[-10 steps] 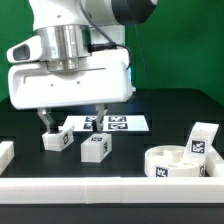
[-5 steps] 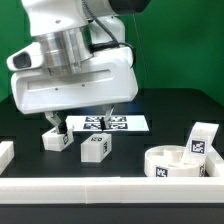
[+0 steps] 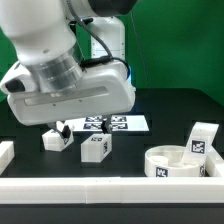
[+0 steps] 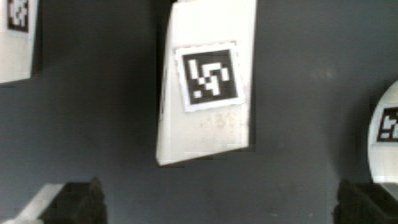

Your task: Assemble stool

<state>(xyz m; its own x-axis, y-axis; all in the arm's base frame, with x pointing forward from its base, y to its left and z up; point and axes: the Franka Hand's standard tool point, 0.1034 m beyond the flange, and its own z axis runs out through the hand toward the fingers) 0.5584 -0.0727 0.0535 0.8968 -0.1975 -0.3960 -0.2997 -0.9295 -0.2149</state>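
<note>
Along the near edge of the black counter (image 3: 165,115) runs a low white rail (image 3: 100,188). Just behind it, toward the exterior view's right, sits the stool's round seat (image 3: 172,163), a short ring with a tag facing the camera. At the far right, a leg (image 3: 203,140) rises at a slant from inside the seat. Near the middle lies a middle leg (image 3: 95,147). A left leg (image 3: 52,140) lies beside it but apart, toward the exterior view's left. Neither of these two legs is joined to the seat.

Farther back the marker board (image 3: 112,123) lies flat. The arm's bulky white body (image 3: 70,85) hangs tilted over the left leg and the board's end, hiding most of the hand from this side.

From the wrist, the hand (image 4: 222,205) is spread wide and holds nothing. Its dark fingertips (image 4: 68,203) stand far apart over bare counter. A tagged leg piece (image 4: 205,90) lies flat beyond them, untouched; which leg it is I cannot tell.
</note>
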